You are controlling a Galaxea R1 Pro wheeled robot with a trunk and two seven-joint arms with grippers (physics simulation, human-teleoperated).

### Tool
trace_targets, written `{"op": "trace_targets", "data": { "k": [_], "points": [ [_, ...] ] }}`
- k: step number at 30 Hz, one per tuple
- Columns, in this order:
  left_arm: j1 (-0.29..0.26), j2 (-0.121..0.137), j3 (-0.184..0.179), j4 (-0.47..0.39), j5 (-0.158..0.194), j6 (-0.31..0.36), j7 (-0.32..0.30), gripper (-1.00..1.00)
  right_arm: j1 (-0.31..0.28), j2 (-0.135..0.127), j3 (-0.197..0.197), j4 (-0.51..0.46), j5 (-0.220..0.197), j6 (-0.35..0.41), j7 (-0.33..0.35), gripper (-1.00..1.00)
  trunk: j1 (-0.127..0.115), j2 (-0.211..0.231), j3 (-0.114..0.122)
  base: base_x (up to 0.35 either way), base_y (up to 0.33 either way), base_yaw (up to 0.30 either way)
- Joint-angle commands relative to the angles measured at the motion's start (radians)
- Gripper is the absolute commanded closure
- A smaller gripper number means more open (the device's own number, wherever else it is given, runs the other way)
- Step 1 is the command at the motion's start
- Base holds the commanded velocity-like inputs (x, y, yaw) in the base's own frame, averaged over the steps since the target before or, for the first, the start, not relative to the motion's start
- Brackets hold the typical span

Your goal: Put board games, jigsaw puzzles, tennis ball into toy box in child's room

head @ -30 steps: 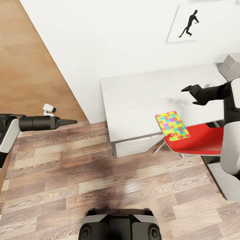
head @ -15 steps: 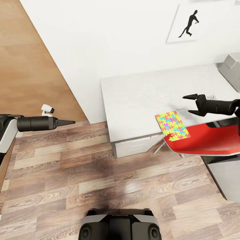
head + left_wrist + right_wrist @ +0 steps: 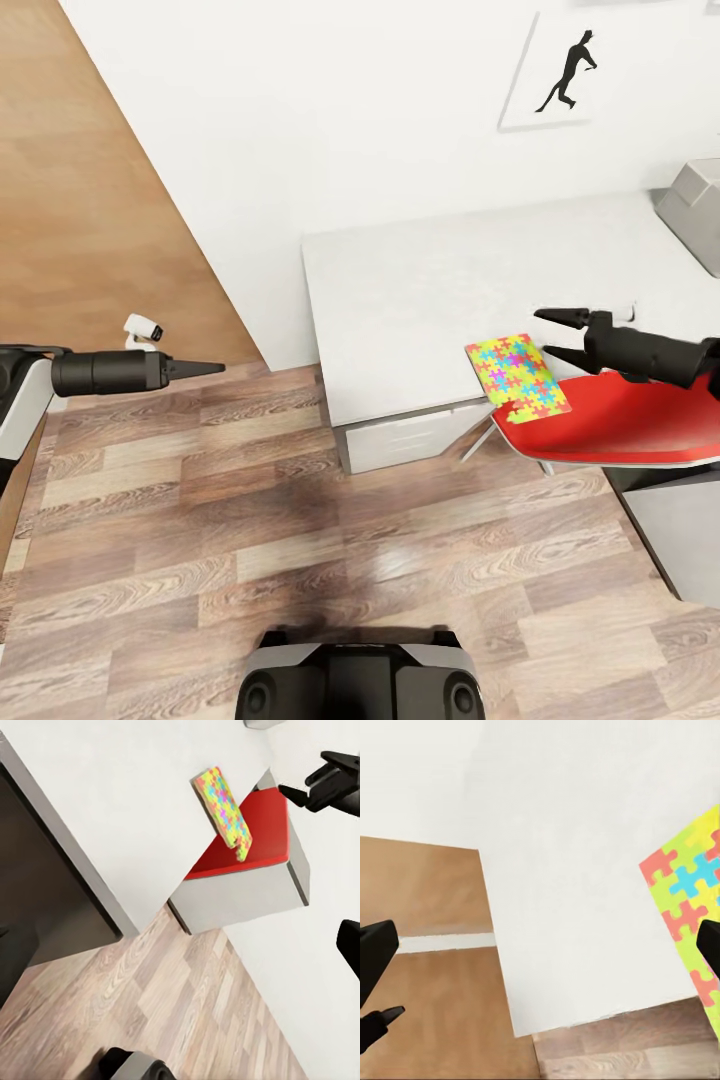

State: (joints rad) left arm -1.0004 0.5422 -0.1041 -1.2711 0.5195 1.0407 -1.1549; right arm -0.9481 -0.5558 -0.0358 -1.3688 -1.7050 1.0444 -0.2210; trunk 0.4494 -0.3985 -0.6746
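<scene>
One jigsaw puzzle [image 3: 517, 378], a thin multicolour board, lies at the front edge of the pale grey table [image 3: 420, 280] and overhangs it above a red chair seat. My right gripper [image 3: 542, 332] hovers open just right of the puzzle's far corner, clear of it. In the right wrist view the puzzle [image 3: 690, 915] shows at the right edge, behind the right finger, over the table [image 3: 547, 855]. The grey toy box [image 3: 695, 205] stands at the table's far right. My left gripper [image 3: 215, 367] is held out over the wood floor far to the left, open and empty. The left wrist view shows the puzzle [image 3: 223, 808] and the right gripper [image 3: 304, 774].
A red chair [image 3: 620, 420] is tucked under the table's front right, below the puzzle. White drawers [image 3: 410, 440] sit under the table's left end. A black silhouette print [image 3: 560, 70] hangs on the white wall. Wood plank floor [image 3: 300, 520] stretches between my base [image 3: 360, 680] and the table.
My right gripper has dropped lower and moved left, closer to the puzzle, with its fingers still spread. The left arm has barely shifted. The puzzle has not moved.
</scene>
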Motion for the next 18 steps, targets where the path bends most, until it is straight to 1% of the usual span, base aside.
{"op": "trace_targets", "data": {
  "k": [1,3,4,5,8,9,12,16,17,18],
  "points": [
    [-0.001,0.001,-0.002,0.001,0.002,0.005,-0.002,-1.0,0.017,-0.001,-0.001,-0.015,-0.011,0.003,0.0,-1.0,0.001,-0.002,-0.001,0.0,0.0,0.0],
    [0.0,0.002,-0.002,0.003,0.002,0.005,-0.002,-1.0,0.047,-0.002,-0.002,-0.038,-0.011,0.003,0.019,-1.0,0.001,-0.002,-0.001,0.0,0.0,0.0],
    [0.0,0.002,-0.002,0.003,0.002,0.005,-0.002,-1.0,0.047,-0.002,-0.002,-0.038,-0.011,0.003,0.019,-1.0,0.001,-0.002,-0.001,0.0,0.0,0.0],
    [0.0,0.005,-0.002,0.004,0.002,0.005,-0.002,-1.0,0.074,-0.003,-0.002,-0.056,-0.012,0.003,0.041,-1.0,0.001,-0.002,-0.001,0.0,0.0,0.0],
    [0.001,0.014,-0.002,0.007,0.002,0.005,-0.002,-1.0,0.116,-0.004,-0.002,-0.085,-0.012,0.003,0.082,-1.0,0.001,-0.002,-0.001,0.0,0.0,0.0],
    [0.001,0.014,-0.002,0.007,0.002,0.005,-0.002,-1.0,0.116,-0.004,-0.002,-0.085,-0.012,0.003,0.082,-1.0,0.001,-0.002,-0.001,0.0,0.0,0.0],
    [0.001,0.022,-0.002,0.01,0.002,0.005,-0.002,-1.0,0.167,-0.004,-0.002,-0.124,-0.011,0.003,0.127,-1.0,0.001,-0.002,-0.001,0.0,0.0,0.0],
    [0.003,0.03,-0.002,0.025,0.002,0.003,-0.002,-1.0,0.255,-0.004,-0.002,-0.17,-0.009,0.003,0.185,-1.0,0.001,-0.002,-0.001,0.0,0.0,0.0],
    [0.003,0.03,-0.002,0.025,0.002,0.003,-0.002,-1.0,0.255,-0.004,-0.002,-0.17,-0.009,0.003,0.185,-1.0,0.001,-0.002,-0.001,0.0,0.0,0.0],
    [0.003,0.031,-0.002,0.03,0.002,0.003,-0.002,-1.0,0.278,-0.004,-0.002,-0.177,-0.008,0.003,0.2,-1.0,0.001,-0.002,-0.001,0.0,0.0,0.0]
  ]
}}
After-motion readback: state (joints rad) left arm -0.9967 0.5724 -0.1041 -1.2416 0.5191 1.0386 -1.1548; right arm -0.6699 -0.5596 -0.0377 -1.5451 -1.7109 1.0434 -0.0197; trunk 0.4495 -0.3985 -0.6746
